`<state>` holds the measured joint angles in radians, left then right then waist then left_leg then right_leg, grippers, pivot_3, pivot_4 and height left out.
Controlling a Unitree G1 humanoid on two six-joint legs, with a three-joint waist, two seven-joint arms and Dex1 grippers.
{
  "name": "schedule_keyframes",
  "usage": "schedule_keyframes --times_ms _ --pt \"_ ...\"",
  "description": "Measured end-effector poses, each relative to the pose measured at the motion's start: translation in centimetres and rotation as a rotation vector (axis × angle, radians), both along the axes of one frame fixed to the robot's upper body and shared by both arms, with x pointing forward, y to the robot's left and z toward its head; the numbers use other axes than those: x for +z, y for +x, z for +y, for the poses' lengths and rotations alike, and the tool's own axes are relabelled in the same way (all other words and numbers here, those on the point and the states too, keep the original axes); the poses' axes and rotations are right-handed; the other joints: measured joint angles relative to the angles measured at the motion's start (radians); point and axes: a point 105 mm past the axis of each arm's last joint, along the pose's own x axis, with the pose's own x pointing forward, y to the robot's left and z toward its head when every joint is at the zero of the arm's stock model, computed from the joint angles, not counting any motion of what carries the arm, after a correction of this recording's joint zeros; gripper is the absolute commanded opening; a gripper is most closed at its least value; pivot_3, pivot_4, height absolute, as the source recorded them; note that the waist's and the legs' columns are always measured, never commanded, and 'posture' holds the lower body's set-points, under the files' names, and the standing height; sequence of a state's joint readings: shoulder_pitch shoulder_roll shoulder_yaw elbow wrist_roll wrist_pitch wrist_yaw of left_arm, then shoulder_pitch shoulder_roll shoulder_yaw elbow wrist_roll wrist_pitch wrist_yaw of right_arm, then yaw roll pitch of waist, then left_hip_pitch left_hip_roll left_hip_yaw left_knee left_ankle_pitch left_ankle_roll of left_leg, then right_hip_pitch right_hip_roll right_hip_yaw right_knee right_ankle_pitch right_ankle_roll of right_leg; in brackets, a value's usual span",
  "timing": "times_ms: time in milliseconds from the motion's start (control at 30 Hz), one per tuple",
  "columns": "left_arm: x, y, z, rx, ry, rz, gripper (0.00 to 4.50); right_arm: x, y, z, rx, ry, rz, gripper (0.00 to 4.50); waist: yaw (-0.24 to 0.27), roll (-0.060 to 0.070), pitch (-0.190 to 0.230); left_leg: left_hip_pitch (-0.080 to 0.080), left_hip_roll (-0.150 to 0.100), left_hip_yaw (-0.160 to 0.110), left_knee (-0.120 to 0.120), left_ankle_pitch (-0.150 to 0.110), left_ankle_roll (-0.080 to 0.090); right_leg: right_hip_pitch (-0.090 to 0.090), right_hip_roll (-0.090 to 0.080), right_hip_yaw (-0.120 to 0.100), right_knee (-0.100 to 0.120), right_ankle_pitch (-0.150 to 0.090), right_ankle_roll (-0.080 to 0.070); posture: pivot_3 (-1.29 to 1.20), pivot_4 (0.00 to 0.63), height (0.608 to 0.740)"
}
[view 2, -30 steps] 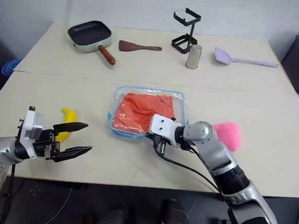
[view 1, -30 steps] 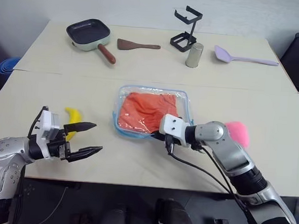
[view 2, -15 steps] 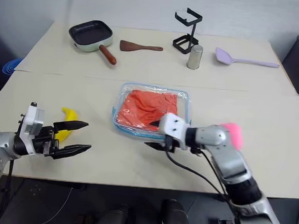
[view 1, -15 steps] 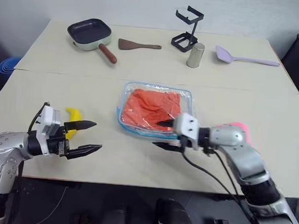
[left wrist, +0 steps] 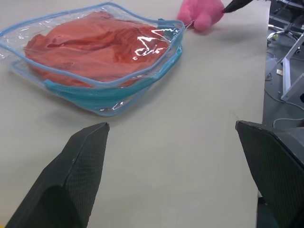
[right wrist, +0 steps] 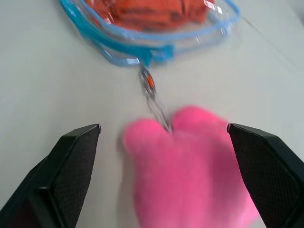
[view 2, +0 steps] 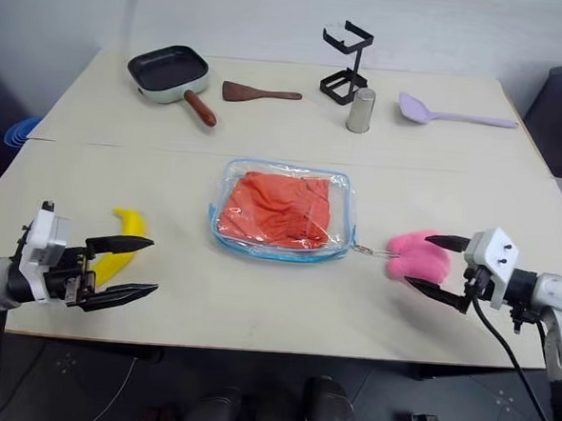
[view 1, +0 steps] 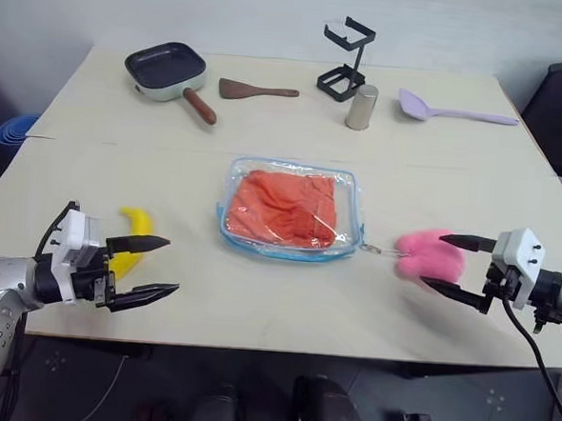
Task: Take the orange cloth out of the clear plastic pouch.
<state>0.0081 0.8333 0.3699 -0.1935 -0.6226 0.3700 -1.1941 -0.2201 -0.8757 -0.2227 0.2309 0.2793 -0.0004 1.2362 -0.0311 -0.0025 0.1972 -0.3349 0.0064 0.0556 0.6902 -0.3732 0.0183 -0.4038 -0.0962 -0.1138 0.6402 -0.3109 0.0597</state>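
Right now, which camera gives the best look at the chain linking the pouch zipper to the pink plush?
The right wrist view: the chain runs plainly from the blue zipper end into the pink plush. The eye views show a thin short line; in the left wrist view it is barely discernible.

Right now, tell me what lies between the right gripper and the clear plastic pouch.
The pink plush lump sits by the right gripper, linked to the clear plastic pouch by a small chain, seen in the right wrist view.
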Motion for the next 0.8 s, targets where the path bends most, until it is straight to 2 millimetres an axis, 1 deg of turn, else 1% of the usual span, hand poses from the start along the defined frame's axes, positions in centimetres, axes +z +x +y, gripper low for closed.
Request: schedule_keyframes --times_ms 100,167,267,367,467,533,567,633,700,733,800 --pt "-0.3 0.0 -0.6 -0.022 -0.007 0.002 4.50 -1.0 1.0 0.3 0.001 -0.039 0.049 3.87 0.002 0.000 0.000 0.000 0.000 0.000 0.000 0.000 0.000 0.000 0.000 0.000 0.000 0.000 0.000 0.00 0.150 0.740" --pt "-0.3 0.1 -0.7 -0.026 -0.009 -0.001 4.50 -0.9 1.3 0.3 0.005 -0.059 0.053 3.20 0.005 0.000 0.000 0.000 0.000 0.000 0.000 0.000 0.000 0.000 0.000 0.000 0.000 0.000 0.000 0.00 0.150 0.740" --pt "0.0 0.2 -0.8 -0.031 -0.007 -0.021 4.50 -1.0 1.2 0.1 0.031 -0.123 0.046 2.13 0.006 0.000 0.000 0.000 0.000 0.000 0.000 0.000 0.000 0.000 0.000 0.000 -0.001 0.000 0.000 0.00 0.150 0.740" --pt "0.1 0.3 -0.8 -0.028 -0.007 -0.028 4.50 -1.0 0.9 0.1 0.052 -0.139 0.035 1.18 0.007 0.000 0.000 0.000 0.000 0.000 0.000 0.000 0.000 0.000 0.000 0.000 -0.001 0.000 0.000 0.00 0.150 0.740" --pt "0.1 0.4 -0.8 -0.021 -0.009 -0.034 4.50 -0.7 0.1 0.3 0.094 -0.137 0.042 0.31 0.008 0.000 0.000 -0.001 0.000 0.000 0.000 0.000 0.000 0.000 0.000 -0.001 -0.002 0.000 0.000 0.00 0.150 0.740" --pt "0.0 0.6 -0.8 -0.012 -0.020 -0.036 4.50 0.0 -0.8 1.5 0.148 -0.075 0.066 0.31 0.010 0.001 0.000 -0.001 0.000 -0.001 0.000 0.000 0.000 0.000 0.000 -0.001 -0.002 0.000 0.000 0.00 0.150 0.740" --pt "0.0 0.6 -0.9 -0.012 -0.026 -0.039 4.50 0.7 -1.3 2.6 0.181 -0.020 0.075 0.31 0.011 0.001 0.001 -0.001 0.000 -0.001 0.000 0.000 0.000 0.000 0.000 -0.001 -0.002 0.000 0.000 0.00 0.150 0.740" --pt "0.2 0.8 -1.0 -0.017 -0.029 -0.048 4.50 2.3 -1.9 4.1 0.219 0.066 0.096 0.31 0.009 0.002 0.001 -0.001 0.000 -0.001 0.000 0.000 0.000 0.000 0.000 -0.001 -0.002 0.000 0.000 0.00 0.150 0.740" --pt "0.2 1.0 -1.4 -0.026 -0.030 -0.053 4.50 3.8 -3.3 5.9 0.268 0.116 0.172 0.31 0.011 0.003 0.002 -0.001 0.001 -0.001 -0.001 0.000 -0.001 0.000 0.000 -0.001 -0.002 0.000 0.000 0.00 0.150 0.740" --pt "0.2 1.0 -1.5 -0.028 -0.033 -0.054 4.50 4.0 -3.7 6.3 0.273 0.117 0.207 0.31 0.012 0.003 0.002 -0.001 0.001 -0.002 -0.001 0.000 -0.001 0.000 0.000 -0.001 -0.003 0.000 0.000 0.00 0.150 0.740" --pt "0.0 1.1 -1.6 -0.028 -0.037 -0.051 4.50 3.6 -4.6 7.3 0.246 0.117 0.329 0.31 0.018 0.003 0.002 -0.001 0.001 -0.002 -0.001 0.000 -0.001 0.000 0.000 -0.001 -0.004 0.000 0.000 0.00 0.150 0.740"
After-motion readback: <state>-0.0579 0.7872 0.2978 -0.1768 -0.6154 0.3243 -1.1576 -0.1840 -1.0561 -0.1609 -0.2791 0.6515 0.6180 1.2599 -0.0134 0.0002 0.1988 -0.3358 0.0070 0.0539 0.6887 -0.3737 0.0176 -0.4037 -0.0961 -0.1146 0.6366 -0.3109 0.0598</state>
